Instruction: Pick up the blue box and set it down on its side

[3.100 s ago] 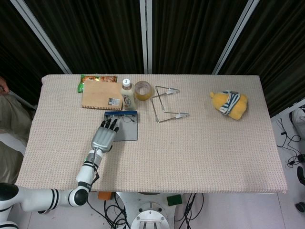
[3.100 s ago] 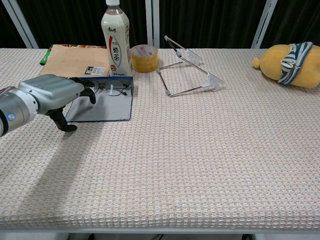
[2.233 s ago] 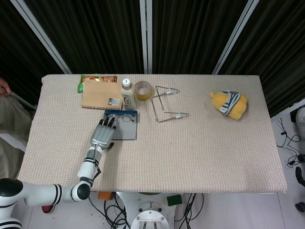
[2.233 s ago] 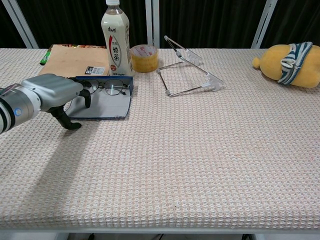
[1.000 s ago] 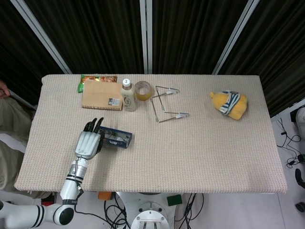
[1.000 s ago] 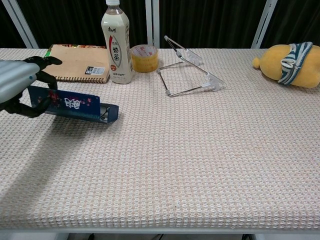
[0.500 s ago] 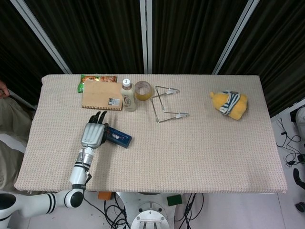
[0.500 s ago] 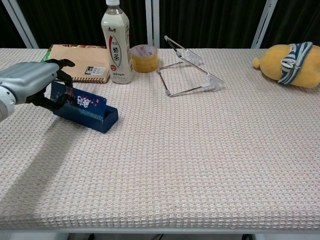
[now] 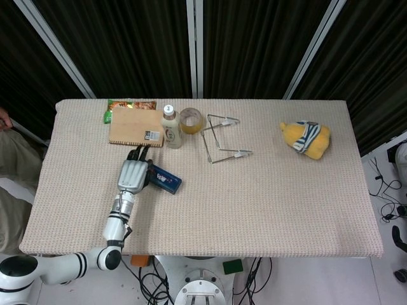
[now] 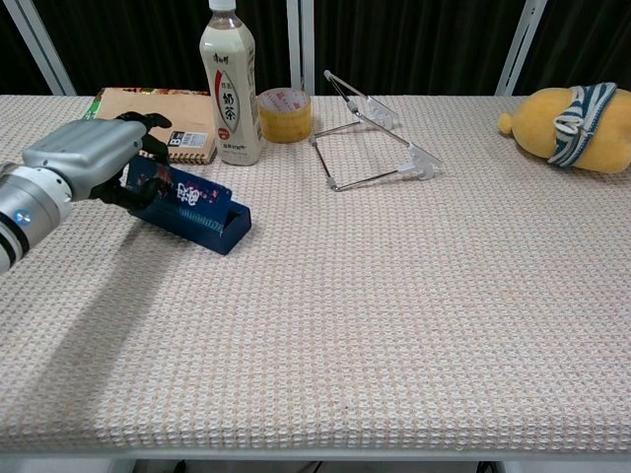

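Observation:
The blue box (image 10: pixel 195 208) (image 9: pixel 166 182) sits on its base on the table, left of centre, its printed face turned toward the chest camera. My left hand (image 10: pixel 94 157) (image 9: pixel 132 175) holds the box at its left end, fingers curled over the top edge. The box's right end rests on the cloth. My right hand is not in either view.
A milk tea bottle (image 10: pixel 229 84), a tape roll (image 10: pixel 283 114) and a brown notebook (image 10: pixel 148 122) stand just behind the box. A wire rack (image 10: pixel 373 144) lies at centre back. A yellow plush toy (image 10: pixel 570 128) sits at the far right.
My left hand nearly shut the box, then carried it right and toward the bottle. The box's bottom now meets the table.

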Available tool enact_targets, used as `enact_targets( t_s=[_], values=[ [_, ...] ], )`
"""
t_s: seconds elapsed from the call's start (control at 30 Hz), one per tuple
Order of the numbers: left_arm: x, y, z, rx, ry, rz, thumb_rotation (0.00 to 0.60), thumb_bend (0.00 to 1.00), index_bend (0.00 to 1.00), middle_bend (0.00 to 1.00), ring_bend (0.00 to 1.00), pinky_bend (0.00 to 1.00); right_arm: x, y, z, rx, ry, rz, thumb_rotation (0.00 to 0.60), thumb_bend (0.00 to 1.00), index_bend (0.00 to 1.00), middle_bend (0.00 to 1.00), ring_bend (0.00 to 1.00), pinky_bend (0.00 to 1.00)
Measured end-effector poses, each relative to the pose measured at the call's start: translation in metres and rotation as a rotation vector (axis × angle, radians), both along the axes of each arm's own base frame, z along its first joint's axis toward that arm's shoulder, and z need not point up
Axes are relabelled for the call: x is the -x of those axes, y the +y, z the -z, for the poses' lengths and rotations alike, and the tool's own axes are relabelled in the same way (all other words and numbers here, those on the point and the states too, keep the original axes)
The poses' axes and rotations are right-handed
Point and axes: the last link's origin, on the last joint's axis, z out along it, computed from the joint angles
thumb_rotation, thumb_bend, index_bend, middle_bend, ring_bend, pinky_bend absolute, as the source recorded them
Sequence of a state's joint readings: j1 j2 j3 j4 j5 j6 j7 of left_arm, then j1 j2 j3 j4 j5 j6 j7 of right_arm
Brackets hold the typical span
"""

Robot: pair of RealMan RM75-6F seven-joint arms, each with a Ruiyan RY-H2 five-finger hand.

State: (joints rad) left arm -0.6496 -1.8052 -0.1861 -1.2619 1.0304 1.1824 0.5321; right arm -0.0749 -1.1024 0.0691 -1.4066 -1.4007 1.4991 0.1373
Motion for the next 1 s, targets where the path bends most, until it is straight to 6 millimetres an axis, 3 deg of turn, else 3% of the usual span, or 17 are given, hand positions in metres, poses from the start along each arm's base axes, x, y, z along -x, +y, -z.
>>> enact_targets(
  t_s=[0.07,0.13,0.5,0.7,0.83,0.93,1.0],
  values=[
    [-0.001,0.001,0.003,-0.007,-0.002,0.006,0.600,0.25,0.04,0.05,0.00,0.15,0.000,0.001,-0.001,0.006,-0.001,-0.001,0.600,0.48,0.00,0.00,0.00,0.00],
    [-0.003,0.002,0.004,-0.022,-0.010,0.017,0.600,0.21,0.01,0.05,0.00,0.15,0.001,0.001,-0.002,0.010,0.000,-0.002,0.600,0.48,0.00,0.00,0.00,0.00],
    [-0.008,0.003,0.005,-0.093,-0.027,0.075,0.599,0.18,0.00,0.00,0.00,0.15,0.002,0.003,-0.003,0.013,-0.005,-0.002,0.600,0.48,0.00,0.00,0.00,0.00],
    [-0.008,-0.005,-0.006,-0.092,-0.030,0.075,0.594,0.15,0.00,0.00,0.00,0.15,0.000,0.004,-0.005,0.022,-0.003,-0.015,0.600,0.48,0.00,0.00,0.00,0.00],
    [0.003,-0.019,-0.029,-0.086,-0.034,0.102,0.467,0.16,0.00,0.00,0.00,0.14,-0.001,0.006,-0.008,0.029,-0.001,-0.029,0.600,0.48,0.00,0.00,0.00,0.00],
    [0.024,-0.037,-0.053,-0.048,-0.020,0.143,0.273,0.18,0.01,0.00,0.00,0.13,-0.001,0.007,-0.007,0.042,-0.008,-0.047,0.600,0.48,0.00,0.00,0.00,0.00],
    [0.049,-0.059,-0.071,-0.021,-0.005,0.147,0.199,0.19,0.02,0.00,0.00,0.13,0.001,0.009,-0.006,0.049,-0.011,-0.060,0.600,0.48,0.00,0.00,0.00,0.00]
  ],
)
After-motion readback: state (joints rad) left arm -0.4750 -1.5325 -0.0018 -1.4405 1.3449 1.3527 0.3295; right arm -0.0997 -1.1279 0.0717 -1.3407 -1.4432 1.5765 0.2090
